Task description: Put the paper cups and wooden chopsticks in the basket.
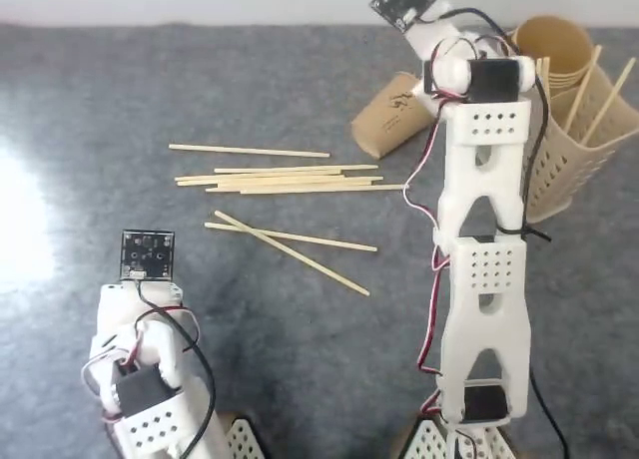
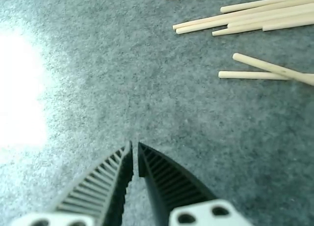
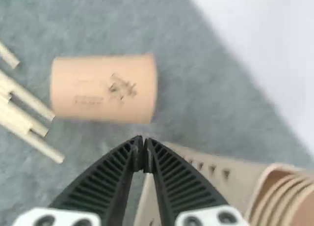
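Observation:
A brown paper cup lies on its side on the grey carpet, just left of the beige basket. The basket holds stacked paper cups and a few chopsticks. Several wooden chopsticks lie loose mid-table. My right gripper hangs shut and empty between the lying cup and the basket rim. My left gripper is shut, empty, low over bare carpet near the front left, short of the chopsticks.
The right arm stretches across the table's right side toward the basket. The left arm is folded at the front left. Two crossed chopsticks lie nearest the left arm. Bright glare covers the carpet at the left edge.

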`<state>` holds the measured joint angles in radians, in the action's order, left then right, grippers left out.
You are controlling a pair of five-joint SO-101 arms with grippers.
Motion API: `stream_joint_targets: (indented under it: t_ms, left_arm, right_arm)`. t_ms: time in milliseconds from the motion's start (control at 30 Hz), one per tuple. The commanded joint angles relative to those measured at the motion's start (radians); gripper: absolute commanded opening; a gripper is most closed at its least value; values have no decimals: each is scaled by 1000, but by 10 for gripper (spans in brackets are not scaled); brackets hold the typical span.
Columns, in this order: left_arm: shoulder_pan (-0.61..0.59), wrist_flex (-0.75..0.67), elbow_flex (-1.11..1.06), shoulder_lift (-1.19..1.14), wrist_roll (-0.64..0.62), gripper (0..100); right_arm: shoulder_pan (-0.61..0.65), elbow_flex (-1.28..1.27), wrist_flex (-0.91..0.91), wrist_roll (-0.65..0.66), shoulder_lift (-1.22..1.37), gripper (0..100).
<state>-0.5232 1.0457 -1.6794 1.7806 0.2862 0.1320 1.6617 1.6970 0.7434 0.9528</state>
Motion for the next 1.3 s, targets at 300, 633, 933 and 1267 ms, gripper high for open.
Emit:
stream_joint_targets:
  t_ms: [300,633,933,1267]
  left_arm:
    - [5,-23,4,8,9,14]
    - [5,-23,4,8,9,14]
    - [5,-23,4,8,11,14]
    - [5,-25,4,8,11,14]
  right_arm:
    - [-12,-91,-561,-8,249,128]
    - [-50,-100,-636,-8,315,163]
    - [-33,-104,-351,-6,294,162]
    - [38,18,102,97,262,162]
